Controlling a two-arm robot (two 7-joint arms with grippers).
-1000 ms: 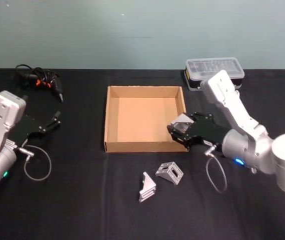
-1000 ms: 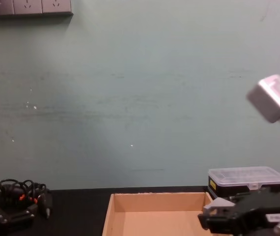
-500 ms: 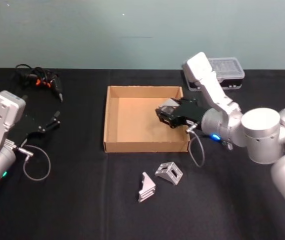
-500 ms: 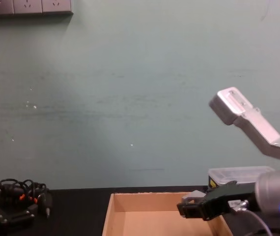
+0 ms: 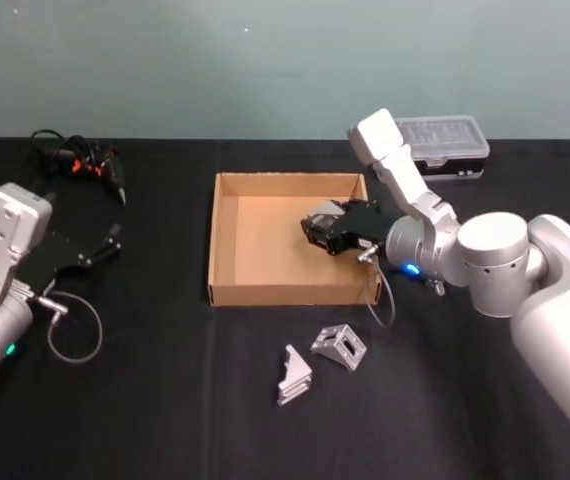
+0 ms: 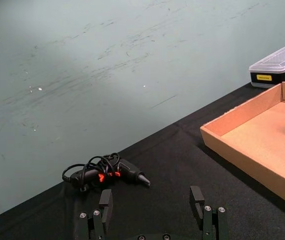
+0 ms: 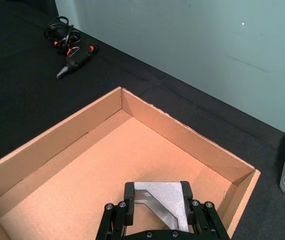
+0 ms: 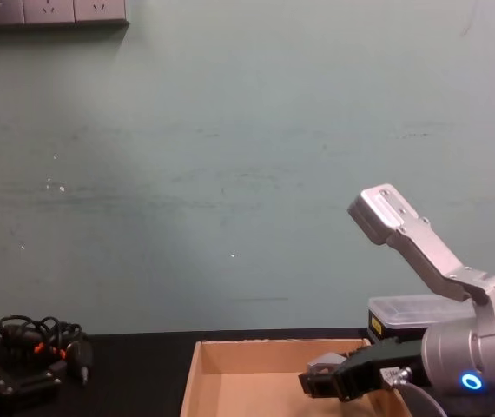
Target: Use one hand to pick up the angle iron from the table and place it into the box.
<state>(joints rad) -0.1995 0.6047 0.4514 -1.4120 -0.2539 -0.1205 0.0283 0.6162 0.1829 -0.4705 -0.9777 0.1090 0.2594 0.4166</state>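
The fingers of my right gripper pinch a silver-grey triangular metal angle iron over the right part of the shallow tan cardboard box, mid-frame in the head view. My left gripper, fingers spread wide, hangs at far left over the matte black surface.

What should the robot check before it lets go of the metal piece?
1. Right gripper shut on the angle iron: ok.
2. Gripper above the box, inside its walls: ok.
3. Box floor beneath it bare: ok.
4. Piece low enough for a gentle drop: ok.
5. Left gripper parked open on the left side of the table, out of the way: ok.
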